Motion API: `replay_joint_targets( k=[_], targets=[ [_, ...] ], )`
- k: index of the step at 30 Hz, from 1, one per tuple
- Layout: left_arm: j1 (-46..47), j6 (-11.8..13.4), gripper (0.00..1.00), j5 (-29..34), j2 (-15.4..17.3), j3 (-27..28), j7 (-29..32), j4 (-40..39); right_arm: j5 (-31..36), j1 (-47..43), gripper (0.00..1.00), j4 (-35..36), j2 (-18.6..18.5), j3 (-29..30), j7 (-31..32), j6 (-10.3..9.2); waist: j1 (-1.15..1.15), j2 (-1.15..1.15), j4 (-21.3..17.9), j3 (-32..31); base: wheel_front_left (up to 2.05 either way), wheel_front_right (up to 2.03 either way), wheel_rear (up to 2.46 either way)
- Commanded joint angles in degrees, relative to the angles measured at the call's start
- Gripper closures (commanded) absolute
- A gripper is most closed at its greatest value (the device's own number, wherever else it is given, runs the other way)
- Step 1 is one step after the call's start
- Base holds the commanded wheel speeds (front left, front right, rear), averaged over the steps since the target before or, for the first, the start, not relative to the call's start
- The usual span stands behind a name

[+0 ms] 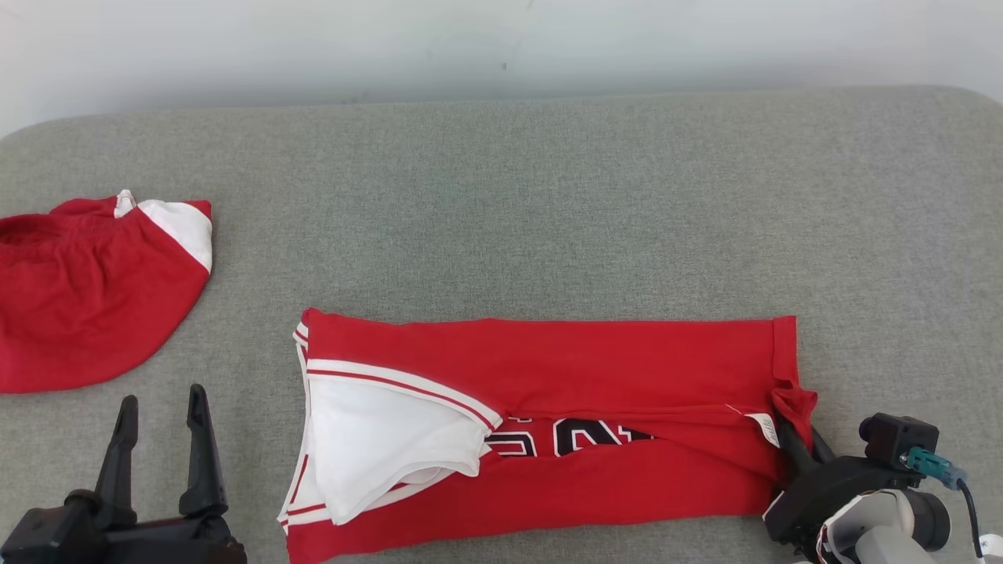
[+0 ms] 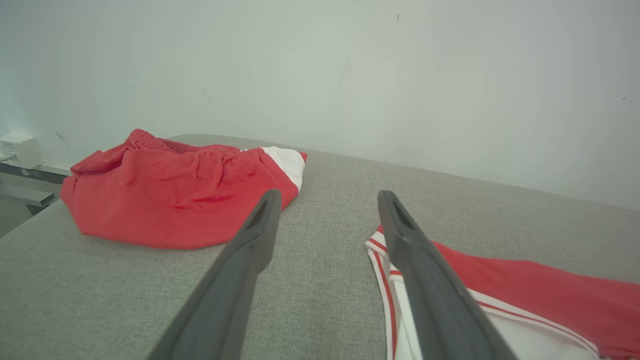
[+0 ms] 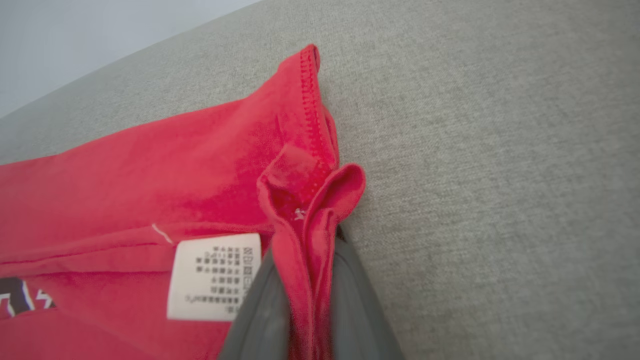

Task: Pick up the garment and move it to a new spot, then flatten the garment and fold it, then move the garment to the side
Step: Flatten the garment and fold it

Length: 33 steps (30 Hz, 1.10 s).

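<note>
The garment (image 1: 548, 392) is a red jersey with white side panels and dark lettering, folded into a long band across the grey cushion. Its right hem (image 3: 310, 200) bunches up between the dark fingers of my right gripper (image 1: 795, 427), which is shut on that fold beside the white care label (image 3: 212, 275). In the right wrist view the pinched red cloth (image 3: 305, 260) stands in a ridge between the two fingers. My left gripper (image 1: 161, 411) hovers open to the left of the jersey's white panel (image 2: 500, 325), fingers apart with nothing between them.
A second red piece with a white panel and elastic waistband (image 1: 86, 290) lies crumpled at the cushion's left edge (image 2: 170, 195). Bare grey cushion (image 1: 588, 204) stretches behind the jersey up to the pale wall. A white box (image 2: 20, 150) sits beyond the cushion's left end.
</note>
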<state>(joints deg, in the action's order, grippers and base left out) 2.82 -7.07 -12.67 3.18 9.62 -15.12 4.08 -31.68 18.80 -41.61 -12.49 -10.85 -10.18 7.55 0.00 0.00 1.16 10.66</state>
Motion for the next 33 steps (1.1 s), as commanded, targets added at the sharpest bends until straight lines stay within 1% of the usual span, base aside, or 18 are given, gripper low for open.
replay_joint_targets(
  k=[1, 4, 5, 12, 14, 17, 19, 23, 29, 33],
  targets=[
    [-0.3, -0.2, 0.0, 0.7, -0.2, 0.3, 0.0, 0.3, -1.0, 0.0, 1.0, -1.0, -0.5, -0.8, -0.2, -0.14, 0.0, 0.0, -0.2, -0.4, 0.0, 0.0, 0.0],
    [-0.7, -0.4, 0.0, 1.3, -0.3, 0.4, 0.0, 0.5, -2.6, 0.9, 1.0, -1.7, -2.3, -0.9, -1.2, -0.16, 0.0, 0.0, -0.4, -1.2, 0.0, 0.0, 0.0],
    [-0.7, -0.4, 0.0, 1.3, -0.3, 0.4, 0.0, 0.5, -2.6, 0.9, 1.0, -1.7, -2.3, -0.9, -1.2, -0.16, 0.0, 0.0, -0.4, -1.2, 0.0, 0.0, 0.0],
    [-1.1, -0.3, 0.0, 1.9, -0.3, 0.2, 0.0, 0.9, -4.5, 2.3, 1.0, -3.9, -9.6, 1.4, -2.3, -0.16, 0.0, 0.0, -0.6, -3.0, 0.0, 0.0, 0.0],
    [-1.4, -0.3, 0.0, 1.7, -0.3, 0.2, 0.0, 0.8, -4.9, 2.6, 1.0, -4.6, -12.6, 2.7, -2.4, -0.16, 0.0, 0.0, -0.7, -3.5, 0.0, 0.0, 0.0],
    [-1.8, -0.3, 0.0, 1.3, -0.3, 0.2, 0.0, 0.5, -5.1, 3.2, 1.0, -3.8, -13.8, 3.2, -2.5, -0.16, 0.0, 0.0, -1.0, -3.8, 0.0, 0.0, 0.0],
    [-2.2, -0.3, 0.0, 1.0, -0.3, 0.0, 0.0, 0.4, -4.8, 3.3, 1.0, -2.7, -13.7, 2.8, -2.5, -0.16, 0.0, 0.0, -1.3, -3.9, 0.0, 0.0, 0.0],
    [-2.4, -0.3, 0.0, 0.6, -0.3, -0.1, 0.0, 0.5, -3.9, 3.0, 1.0, 1.2, -11.4, 0.5, -2.2, -0.15, 0.0, 0.0, -1.9, -4.2, 0.0, 0.0, 0.0],
    [-2.9, -0.1, 0.0, -0.1, -0.3, -0.2, 0.0, 0.9, -2.8, 1.2, 1.0, 9.8, -6.6, -4.3, -1.2, -0.15, 0.0, 0.0, -2.4, -4.7, 0.0, 0.0, 0.0],
    [-2.7, -0.1, 0.0, -0.3, -0.3, -0.6, 0.0, 1.2, -2.2, 0.1, 1.0, 15.1, -3.1, -7.8, -0.3, -0.15, 0.0, 0.0, -2.0, -4.9, 0.0, 0.0, 0.0]
  ],
)
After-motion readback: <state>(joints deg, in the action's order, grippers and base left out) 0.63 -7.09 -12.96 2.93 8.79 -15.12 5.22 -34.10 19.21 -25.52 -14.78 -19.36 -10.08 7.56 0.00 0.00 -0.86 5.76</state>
